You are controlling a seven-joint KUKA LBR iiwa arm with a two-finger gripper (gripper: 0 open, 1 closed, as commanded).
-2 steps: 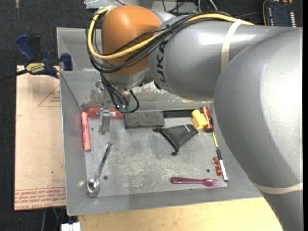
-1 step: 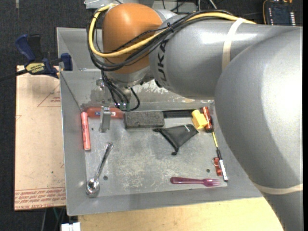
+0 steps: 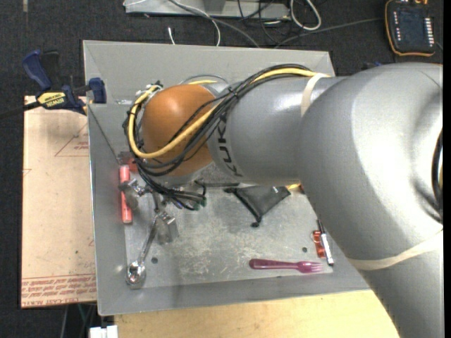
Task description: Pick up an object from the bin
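One grey robot arm (image 3: 296,139) reaches in from the right and covers much of a grey metal bin (image 3: 211,298). A rounded orange cover (image 3: 173,129) sits at its wrist, with yellow and black cables (image 3: 211,111) looped over it. Below the cover, the gripper (image 3: 161,201) hangs low over the left part of the bin floor, in a tangle of dark parts and wires. Whether it is spread or pressed together cannot be told from this angle, and nothing can be seen held in it.

The nearest thing is a metal spoon (image 3: 144,253). It lies on the floor just below the gripper, with its handle slanting up toward the gripper and its round bowl near the bin's front left corner. It is unclear whether the handle's upper end touches the gripper.

A pinkish-red stick-shaped thing (image 3: 125,196) lies along the left wall, just beside the gripper. A black angular thing (image 3: 262,199) lies near the middle, partly under the arm. A purple plastic fork (image 3: 285,265) lies flat near the front wall, its tines pointing right. A small red and white thing (image 3: 320,245) rests by the right wall, just above the fork's tines.
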